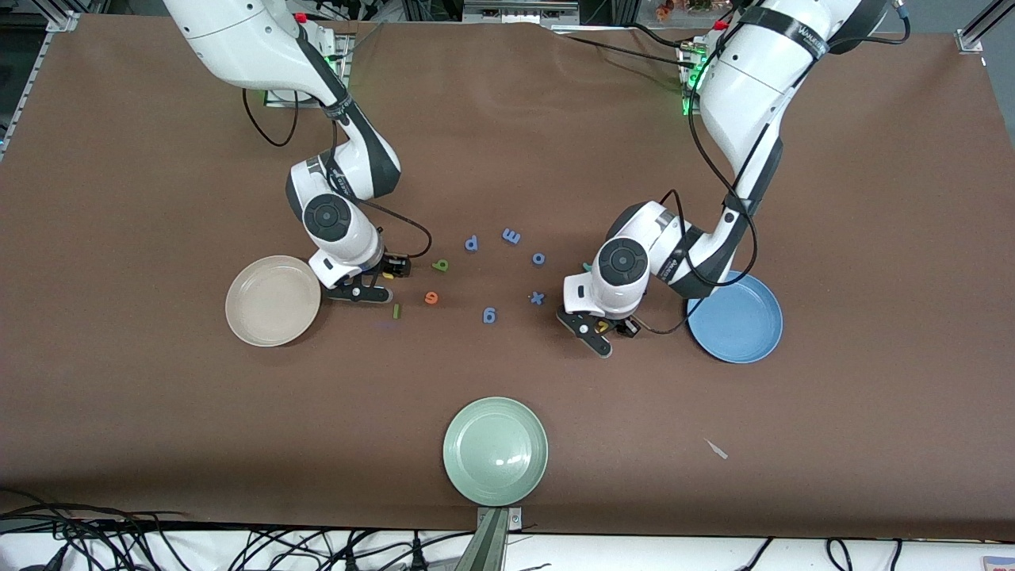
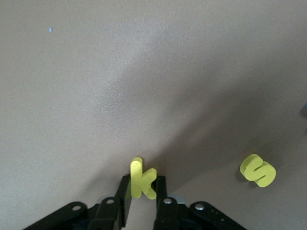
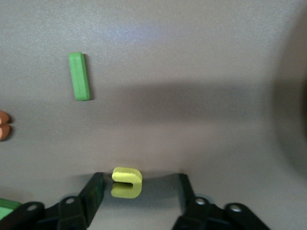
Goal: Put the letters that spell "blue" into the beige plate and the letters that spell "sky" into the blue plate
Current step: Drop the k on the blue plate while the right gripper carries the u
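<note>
The left gripper (image 2: 142,189) is down at the bench (image 1: 119,198) just beside the blue plate (image 1: 737,317), its jaws pinching the yellow k (image 2: 142,179), which stands upright between them. That suits the short carry to this plate, judging by the task. The yellow s (image 2: 258,170) lies flat close by, and the teal y is mostly hidden by the left arm.

The right gripper (image 3: 139,194) is low beside the beige plate (image 1: 272,300), its jaws spread on either side of the yellow u (image 3: 126,182) and apart from it, so nothing is held there yet. The dark green l (image 3: 79,75), the orange e (image 1: 431,297) and the olive-green b (image 1: 441,266) lie loose toward the middle of the bench.

Both plates are bare. A pale green plate (image 1: 495,450) sits at the bench's near edge, and blue letters (image 1: 507,270) are scattered at mid-bench.

Lettering shows on the left arm's dark band, too small to read.
</note>
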Tool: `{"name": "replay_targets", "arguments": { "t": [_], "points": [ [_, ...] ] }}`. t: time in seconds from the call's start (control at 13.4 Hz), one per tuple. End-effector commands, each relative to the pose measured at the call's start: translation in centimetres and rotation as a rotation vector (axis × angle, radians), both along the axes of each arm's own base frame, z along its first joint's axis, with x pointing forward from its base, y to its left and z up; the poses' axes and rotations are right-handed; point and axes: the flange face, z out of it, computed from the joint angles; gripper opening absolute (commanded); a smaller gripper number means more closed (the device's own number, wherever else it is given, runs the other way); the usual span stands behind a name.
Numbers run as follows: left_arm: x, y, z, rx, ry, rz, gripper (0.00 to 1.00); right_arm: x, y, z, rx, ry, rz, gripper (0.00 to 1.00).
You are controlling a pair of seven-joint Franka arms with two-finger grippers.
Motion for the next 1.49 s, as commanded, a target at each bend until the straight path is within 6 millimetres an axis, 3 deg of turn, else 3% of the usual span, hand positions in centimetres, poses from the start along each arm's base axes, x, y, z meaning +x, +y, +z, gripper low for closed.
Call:
{"name": "replay_targets", "arguments": {
  "t": [0.0, 0.15, 0.3, 0.45, 0.67, 0.75, 0.89, 1.04, 1.27, 1.34, 1.42],
  "points": [
    [0.0, 0.0, 0.0, 0.012, -0.016, -0.031, 0.01, -0.3, -0.1, 0.0, 0.005, -0.01, -0.013, 0.56],
    [0.5, 0.1, 1.5, 0.008, -0.03, -0.018, 0.0, 0.0, 0.0, 0.1, 0.015, -0.024, -0.018, 0.54],
    [0.3, 0.3, 5.1, 0.036, -0.018, -0.001, 0.0, 0.1, 0.1, -0.5, 0.024, -0.038, -0.02, 0.54],
    [0.1, 1.9, 8.6, 0.087, 0.017, 0.017, 0.0, 0.2, 0.1, -0.5, 0.029, -0.047, -0.022, 0.53],
    [0.6, 7.4, 11.2, 0.122, 0.038, 0.023, 0.0, 0.2, 0.2, -0.6, 0.03, -0.049, -0.02, 0.47],
    [0.8, 10.0, 11.4, 0.125, 0.051, 0.028, 0.0, 0.1, 0.4, -0.7, 0.032, -0.05, -0.017, 0.43],
    [-0.4, 13.2, 10.2, 0.141, 0.098, 0.024, 0.01, 0.1, 0.4, -1.0, 0.033, -0.051, -0.018, 0.39],
    [-2.2, 16.6, 6.6, 0.148, 0.158, 0.035, 0.04, 0.1, 0.4, -1.0, 0.034, -0.052, -0.016, 0.35],
    [-2.0, 22.4, 2.9, 0.07, 0.124, -0.012, 0.04, 0.0, 0.5, -1.0, 0.035, -0.052, -0.015, 0.3],
    [-1.8, 23.3, 2.5, 0.064, 0.132, -0.026, 0.1, 0.0, 0.5, -1.0, 0.035, -0.052, -0.015, 0.28],
    [-1.7, 23.2, 2.7, 0.06, 0.13, -0.025, 0.35, 0.0, 0.5, -1.0, 0.035, -0.052, -0.015, 0.27]
  ]
}}
